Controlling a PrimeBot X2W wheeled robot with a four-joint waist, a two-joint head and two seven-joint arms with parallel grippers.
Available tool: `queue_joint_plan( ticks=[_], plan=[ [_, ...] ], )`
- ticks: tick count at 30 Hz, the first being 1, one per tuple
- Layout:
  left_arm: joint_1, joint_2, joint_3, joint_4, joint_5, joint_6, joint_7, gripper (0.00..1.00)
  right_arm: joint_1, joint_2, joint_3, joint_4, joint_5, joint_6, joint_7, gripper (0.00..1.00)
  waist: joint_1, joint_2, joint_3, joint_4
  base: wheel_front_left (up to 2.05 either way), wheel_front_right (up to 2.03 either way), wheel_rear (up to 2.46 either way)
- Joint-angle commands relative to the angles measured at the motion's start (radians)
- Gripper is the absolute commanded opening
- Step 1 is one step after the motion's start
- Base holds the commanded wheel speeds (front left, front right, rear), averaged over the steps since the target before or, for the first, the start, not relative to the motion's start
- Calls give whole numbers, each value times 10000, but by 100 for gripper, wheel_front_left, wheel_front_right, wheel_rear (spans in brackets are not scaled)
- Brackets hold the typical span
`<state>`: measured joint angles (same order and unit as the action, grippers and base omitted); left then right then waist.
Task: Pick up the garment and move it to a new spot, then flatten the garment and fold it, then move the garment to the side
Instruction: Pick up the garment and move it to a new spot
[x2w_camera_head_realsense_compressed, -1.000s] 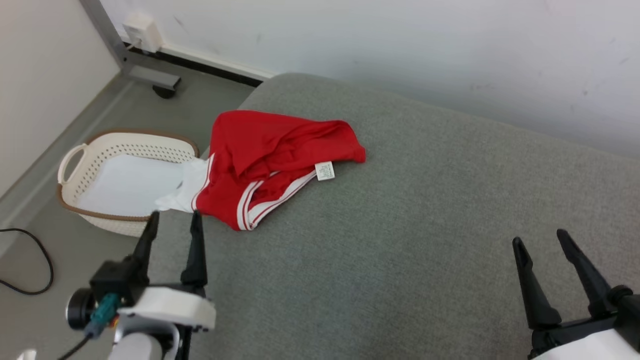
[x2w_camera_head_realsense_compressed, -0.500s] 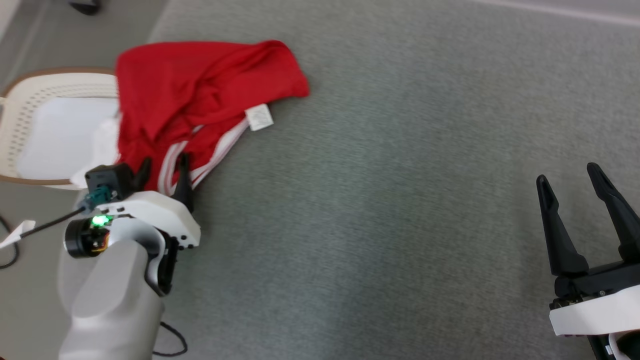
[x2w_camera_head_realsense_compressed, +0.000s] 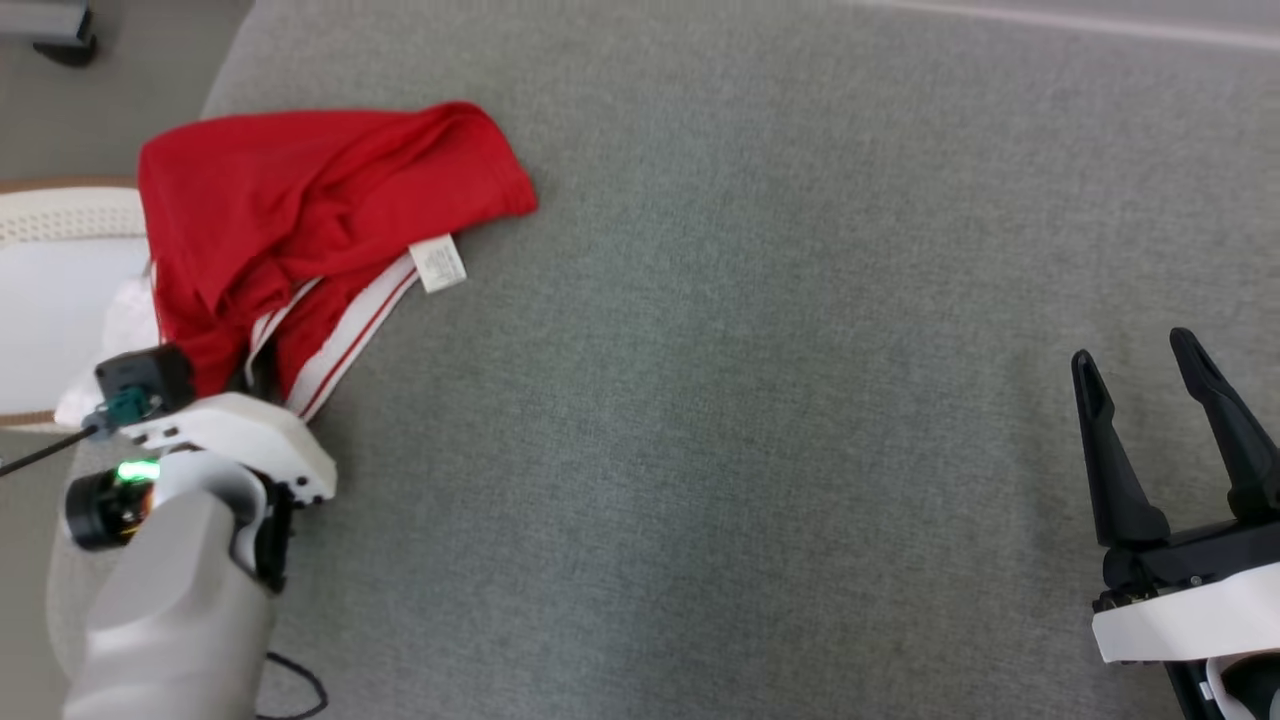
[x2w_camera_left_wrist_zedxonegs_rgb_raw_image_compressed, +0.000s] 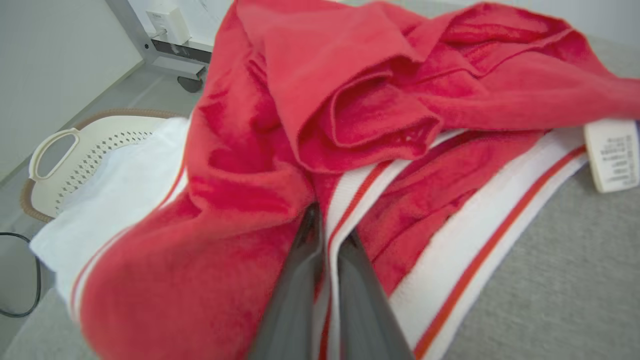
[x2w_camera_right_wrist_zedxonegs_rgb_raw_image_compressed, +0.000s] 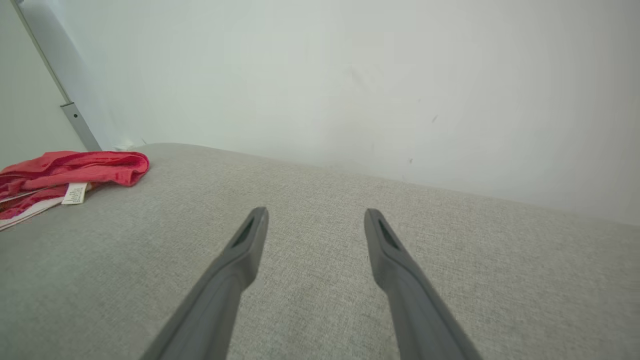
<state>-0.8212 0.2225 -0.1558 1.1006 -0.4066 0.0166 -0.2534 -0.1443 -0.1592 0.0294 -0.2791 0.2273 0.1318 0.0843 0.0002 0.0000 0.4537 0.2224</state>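
The left gripper (x2w_camera_left_wrist_zedxonegs_rgb_raw_image_compressed: 327, 232) was pinched shut on the white-striped band (x2w_camera_left_wrist_zedxonegs_rgb_raw_image_compressed: 450, 280) of the red garment (x2w_camera_head_realsense_compressed: 300, 190). The garment lay crumpled at the grey cushion's (x2w_camera_head_realsense_compressed: 750, 400) left edge, with a white part drooping toward the laundry basket (x2w_camera_head_realsense_compressed: 60, 215). Soft, light and limp, it would likely sag and trail when lifted, so the doubled band looked the firmest hold. The right gripper (x2w_camera_head_realsense_compressed: 1133, 348) stood open, well apart.
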Motion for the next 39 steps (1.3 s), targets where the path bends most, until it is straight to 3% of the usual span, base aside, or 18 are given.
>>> queue_joint_plan(
  ticks=[1, 6, 13, 23, 28, 39],
  plan=[
    [292, 225, 127, -185, -106, 88, -81, 0, -73, -12, 12, 99, 3, -25, -135, 100, -2, 0, -441, -177, 0, 0, 0],
    [1350, 600, 782, -2544, 302, 515, -104, 0, 212, 211, 44, 459, 49, -25, -333, 100, -2, 0, -1389, -466, 0, 0, 0],
    [3426, 693, 1592, -6214, 917, 1040, -104, 0, 847, 547, 156, 775, 115, -25, -383, 100, -2, 0, -2682, -962, 0, 0, 0],
    [6413, 138, 1100, -10147, 1197, 1536, 529, 0, 1513, 838, 487, 922, 311, -25, -426, 100, -2, 0, -3634, -2038, 0, 0, 0],
    [6514, -319, 90, -10670, 1280, 1147, 1040, 0, 1563, 909, 560, 860, 441, -25, -446, 100, -2, 0, -3544, -2617, 0, 0, 0],
    [4209, -1570, -3416, -9462, 1706, -557, 1162, 0, 1216, 1017, 496, 916, 706, -25, -704, 100, -2, 0, -2488, -3967, 0, 0, 0]
  ],
)
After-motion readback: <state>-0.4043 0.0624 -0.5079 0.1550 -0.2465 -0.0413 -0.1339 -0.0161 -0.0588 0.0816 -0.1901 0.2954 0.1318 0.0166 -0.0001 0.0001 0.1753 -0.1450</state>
